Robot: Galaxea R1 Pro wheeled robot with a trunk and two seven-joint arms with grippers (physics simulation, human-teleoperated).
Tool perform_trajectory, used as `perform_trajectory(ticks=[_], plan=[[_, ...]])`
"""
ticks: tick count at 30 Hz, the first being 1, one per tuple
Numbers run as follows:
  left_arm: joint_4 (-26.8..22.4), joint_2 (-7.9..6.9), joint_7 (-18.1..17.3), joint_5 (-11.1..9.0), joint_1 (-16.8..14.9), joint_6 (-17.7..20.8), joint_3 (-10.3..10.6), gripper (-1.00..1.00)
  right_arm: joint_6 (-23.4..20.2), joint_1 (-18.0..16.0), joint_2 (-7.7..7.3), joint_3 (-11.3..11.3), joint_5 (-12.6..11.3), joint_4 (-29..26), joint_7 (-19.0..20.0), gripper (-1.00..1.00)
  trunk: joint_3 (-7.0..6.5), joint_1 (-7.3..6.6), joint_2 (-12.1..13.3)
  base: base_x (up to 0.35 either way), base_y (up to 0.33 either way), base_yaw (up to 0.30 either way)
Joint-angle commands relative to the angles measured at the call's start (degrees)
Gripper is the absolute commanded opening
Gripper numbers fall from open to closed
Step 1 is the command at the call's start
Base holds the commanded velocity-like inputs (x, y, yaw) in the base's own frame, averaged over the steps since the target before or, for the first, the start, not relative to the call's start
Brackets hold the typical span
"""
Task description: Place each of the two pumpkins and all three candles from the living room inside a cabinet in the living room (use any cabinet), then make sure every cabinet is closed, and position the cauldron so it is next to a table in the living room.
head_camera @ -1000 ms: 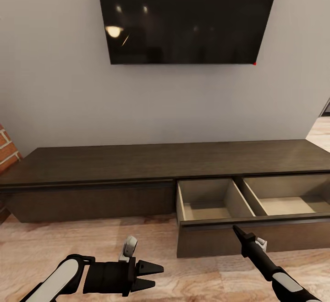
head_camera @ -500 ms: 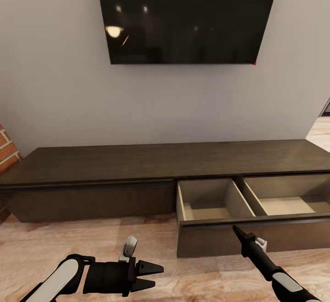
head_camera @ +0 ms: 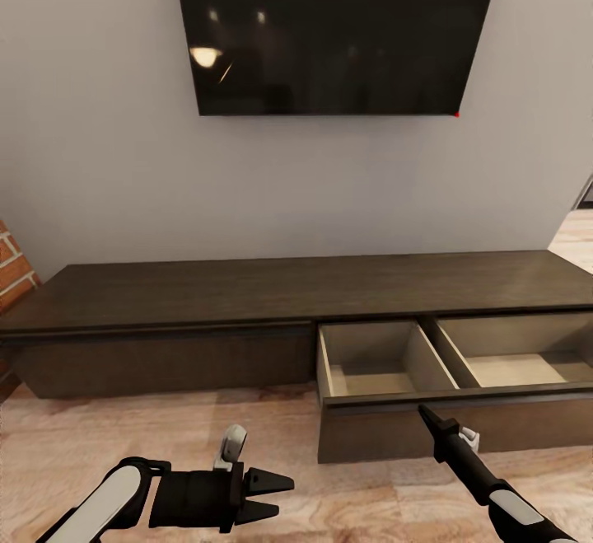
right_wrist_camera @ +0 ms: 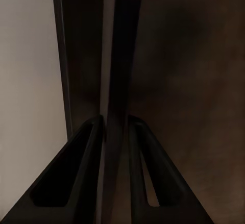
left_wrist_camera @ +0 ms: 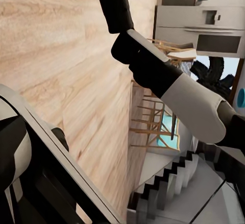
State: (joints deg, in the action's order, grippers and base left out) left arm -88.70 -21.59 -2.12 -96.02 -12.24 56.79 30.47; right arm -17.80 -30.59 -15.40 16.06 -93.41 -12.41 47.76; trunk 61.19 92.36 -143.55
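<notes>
The right gripper (right_wrist_camera: 116, 127) has its jaws drawn narrow around the thin top edge of the drawer front (right_wrist_camera: 122, 55), one finger on each face of the panel, and seems to be pinching it, though the dim close view leaves the actual contact unsure. In the head view that gripper (head_camera: 428, 415) meets the front panel of the drawer (head_camera: 395, 399), which stands pulled out from the right half of the cabinet (head_camera: 165, 292). The drawer has two pale compartments split by a divider, and both look bare. The left gripper (head_camera: 276, 495) hangs low over the wood floor (head_camera: 66, 444), well apart from the cabinet, its jaws parted with nothing between them. The cabinet's left front is shut flush. Above it, a dark TV (head_camera: 329, 28) hangs on the grey wall.
</notes>
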Motion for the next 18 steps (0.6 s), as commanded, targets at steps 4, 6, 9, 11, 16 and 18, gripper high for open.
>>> perform_trajectory(ticks=[4, 6, 9, 11, 16, 18], plan=[[0.0, -0.03, -0.2, 0.1, -0.1, 0.0, 0.1, 1.0, -0.8, 0.0, 0.02, 2.6, 0.1, -0.4, 0.1, -1.0, 0.05, -0.03, 0.0, -0.066, 0.0, 0.0], [0.0, -0.03, -0.2, 0.1, -0.1, 0.0, 0.1, 1.0, -0.8, 0.0, 0.02, 2.6, 0.1, -0.4, 0.1, -1.0, 0.05, -0.03, 0.0, -0.014, 0.0, 0.0], [0.0, -0.03, -0.2, 0.1, -0.1, 0.1, 0.1, 1.0, -0.8, 0.0, 0.02, 2.6, 0.1, -0.4, 0.1, -1.0, 0.05, -0.03, 0.0, -0.004, 0.0, 0.0], [0.0, -0.03, -0.2, 0.1, -0.1, 0.0, 0.1, 1.0, -0.8, 0.0, 0.02, 2.6, 0.1, -0.4, 0.1, -1.0, 0.05, -0.03, 0.0, -0.001, 0.0, 0.0], [0.0, -0.03, -0.2, 0.1, -0.1, 0.0, 0.1, 1.0, -0.8, 0.0, 0.02, 2.6, 0.1, -0.4, 0.0, -1.0, 0.05, -0.03, 0.0, -0.064, 0.0, 0.0], [0.0, -0.03, -0.2, 0.1, -0.1, 0.0, 0.1, 1.0, -0.8, 0.0, 0.02, 2.6, 0.1, -0.4, 0.0, -1.0, 0.05, -0.03, 0.0, -0.05, 0.0, 0.0]])
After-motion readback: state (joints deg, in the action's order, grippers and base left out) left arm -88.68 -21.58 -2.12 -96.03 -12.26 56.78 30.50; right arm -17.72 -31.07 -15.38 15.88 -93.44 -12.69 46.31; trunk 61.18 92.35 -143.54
